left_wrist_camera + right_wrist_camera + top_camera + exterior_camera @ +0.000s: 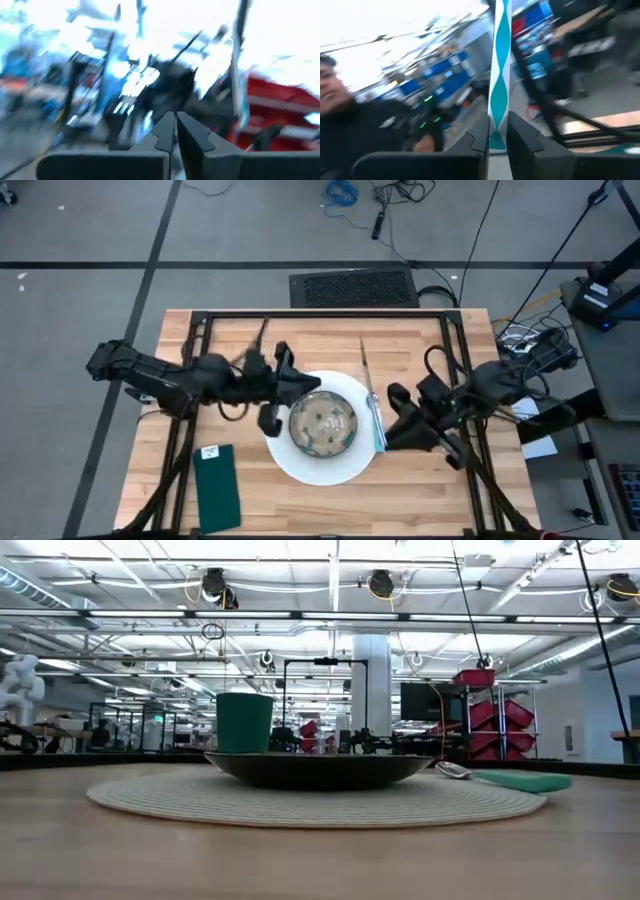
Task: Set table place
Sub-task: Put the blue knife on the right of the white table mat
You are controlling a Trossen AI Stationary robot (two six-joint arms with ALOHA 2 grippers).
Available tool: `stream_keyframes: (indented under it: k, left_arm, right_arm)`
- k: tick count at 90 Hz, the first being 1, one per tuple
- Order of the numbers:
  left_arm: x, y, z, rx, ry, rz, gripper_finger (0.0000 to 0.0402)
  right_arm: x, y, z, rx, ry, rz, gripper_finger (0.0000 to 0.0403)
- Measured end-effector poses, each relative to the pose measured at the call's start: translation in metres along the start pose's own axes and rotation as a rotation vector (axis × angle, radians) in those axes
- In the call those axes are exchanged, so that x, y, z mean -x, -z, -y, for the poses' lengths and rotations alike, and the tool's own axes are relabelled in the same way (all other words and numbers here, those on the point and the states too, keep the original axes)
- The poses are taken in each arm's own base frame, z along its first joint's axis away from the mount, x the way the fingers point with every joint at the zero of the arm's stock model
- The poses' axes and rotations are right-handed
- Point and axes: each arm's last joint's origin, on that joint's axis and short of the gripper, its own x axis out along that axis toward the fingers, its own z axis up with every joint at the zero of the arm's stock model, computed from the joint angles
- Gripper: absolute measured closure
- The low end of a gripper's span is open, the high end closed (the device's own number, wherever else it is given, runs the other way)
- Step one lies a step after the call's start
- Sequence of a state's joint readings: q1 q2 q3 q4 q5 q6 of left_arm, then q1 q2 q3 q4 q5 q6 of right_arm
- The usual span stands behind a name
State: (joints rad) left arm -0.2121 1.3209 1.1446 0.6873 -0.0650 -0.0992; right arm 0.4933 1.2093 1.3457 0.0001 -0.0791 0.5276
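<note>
Light wood-strip desk [300, 515] under a black tube frame [330, 314], seen from above. Centred on it, a round woven placemat [150, 795] carrying a dark bowl [323, 423] with a speckled inside. In the low view, a green cup [244, 722] upright behind the bowl's left side. Also a spoon [500, 779] with a teal handle, lying flat on the placemat's right edge. Toward the front left corner, a dark green napkin [218, 485] with a white tag, well apart from the placemat.

Left gripper [175, 122] over the back left rim of the placemat, just beside the bowl. Fingers together, with nothing between them. Right gripper [497, 137] at the placemat's right side, clamped on a teal-handled utensil [499, 75] standing crosswise between its fingers. Cannot tell which kind of utensil. Behind it in the right wrist view, blurred shelving and a person in dark clothing [375, 125].

Crowded on both flanks by arms and frame tubes crossing the desk. Bare wood along the front edge, from the napkin across to the right. Bare wood also in a strip at the back, between the frame tubes. Past the far edge, on the floor, a black grille [355, 287] and loose cables.
</note>
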Motion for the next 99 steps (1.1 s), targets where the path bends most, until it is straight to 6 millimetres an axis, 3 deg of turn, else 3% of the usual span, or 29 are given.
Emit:
stream_keyframes:
  k: [11, 29, 46, 70, 80, 99]
  left_arm:
    - [-0.007, -0.007, -0.008, 0.026, 0.142, 0.086, 0.0396]
    - [-0.037, -0.009, -0.017, 0.041, 0.358, 0.157, 0.0383]
    - [-0.061, -0.010, -0.016, 0.042, 0.464, 0.167, 0.0309]
    - [-0.076, -0.014, -0.015, 0.097, 0.542, 0.166, 0.0181]
    - [-0.077, -0.014, -0.010, 0.098, 0.582, 0.160, 0.0160]
    - [-0.076, -0.018, -0.004, 0.088, 0.598, 0.201, 0.0157]
  right_arm:
    - [-0.003, 0.001, 0.005, -0.003, -0.096, -0.070, 0.0381]
    - [-0.008, -0.002, 0.016, -0.029, -0.209, -0.114, 0.0381]
    - [-0.017, 0.002, 0.024, -0.081, -0.247, -0.171, 0.0382]
    - [-0.027, 0.009, 0.029, -0.117, -0.268, -0.203, 0.0380]
    - [-0.028, 0.010, 0.030, -0.117, -0.270, -0.203, 0.0377]
    - [-0.028, 0.009, 0.031, -0.136, -0.265, -0.206, 0.0381]
